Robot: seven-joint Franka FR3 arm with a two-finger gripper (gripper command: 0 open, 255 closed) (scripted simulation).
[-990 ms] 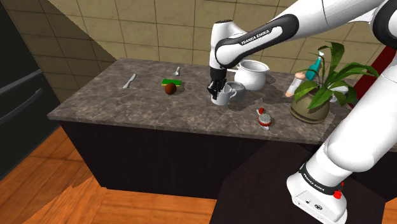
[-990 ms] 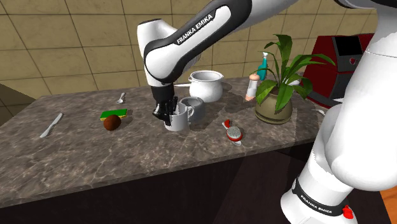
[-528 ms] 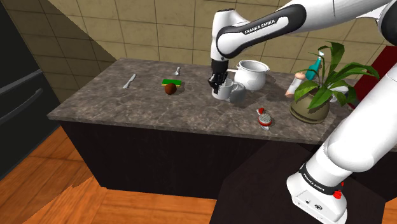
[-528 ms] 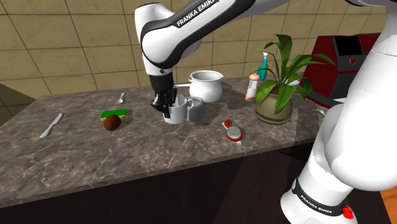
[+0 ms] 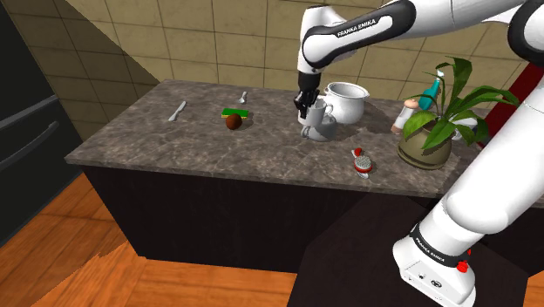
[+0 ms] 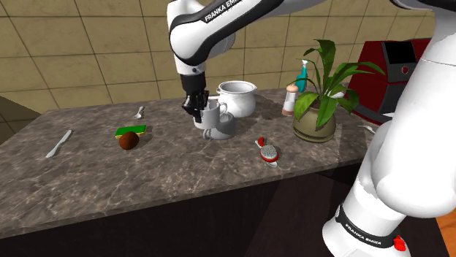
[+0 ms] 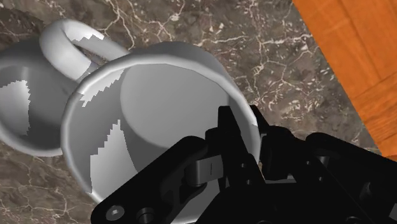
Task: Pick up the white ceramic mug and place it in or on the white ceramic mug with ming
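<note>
My gripper (image 5: 303, 103) is shut on the rim of a plain white mug (image 5: 316, 112), one finger inside and one outside. The mug hangs tilted just above a second, greyish-white mug (image 5: 322, 132) that stands on the dark marble counter (image 5: 174, 144). In the second exterior view the held mug (image 6: 213, 114) overlaps the top of the standing mug (image 6: 222, 129), below the gripper (image 6: 194, 108). Seen from the wrist, the fingers (image 7: 236, 130) clasp the rim of the held mug (image 7: 159, 108), and the other mug (image 7: 28, 111) lies partly under it; the two seem to touch.
A white pot (image 5: 347, 100) stands just behind the mugs. A potted plant (image 5: 431, 131) and bottles (image 5: 406, 113) stand at the shoulder view's right, a small brush (image 5: 361, 162) in front. A green sponge with a brown ball (image 5: 234, 119), a spoon (image 5: 243, 97) and a knife (image 5: 178, 110) lie left.
The gripper has lifted the white mug off the counter and carried it toward the shoulder view's right and back, so it now hangs over the second mug.
</note>
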